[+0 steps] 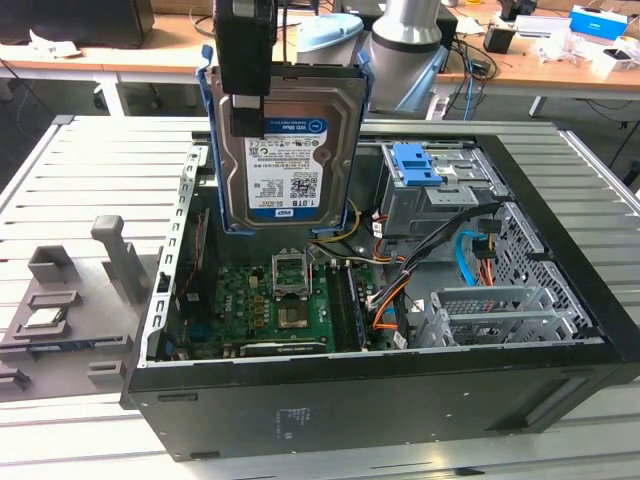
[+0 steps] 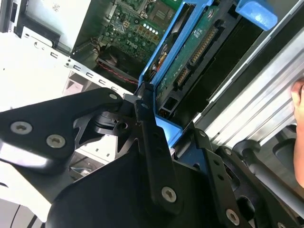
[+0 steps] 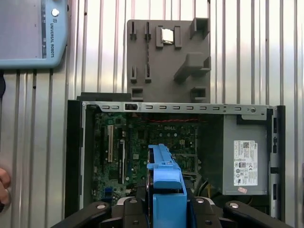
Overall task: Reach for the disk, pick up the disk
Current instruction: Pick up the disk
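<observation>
Computer case: black, open-topped, lying on the slatted metal tabletop; its near wall faces the exterior view.
Motherboard: green, on the case floor toward the exterior view's left; in the first wrist view it lies under the held drive.
Drive cage: grey perforated metal, in the case's near corner on the exterior view's right, with orange and blue cables beside it.
Grey fixture plate: on the tabletop just outside the case wall on the exterior view's left, carrying a small square silver chip; in the first wrist view the chip sits near the plate's far edge.
Disk: upright, label facing the exterior view, framed by its blue bracket, lifted above the case opening and clear of the motherboard; its green circuit side shows in the second wrist view, its blue bracket edge in the first wrist view.
Gripper: black, at the disk's upper edge; fingers clamped on the blue bracket, carrying the disk.
Blue latch: on a grey metal cage at the case's far side, behind the disk on the exterior view's right.
Arm: grey, beyond the case's far wall.
</observation>
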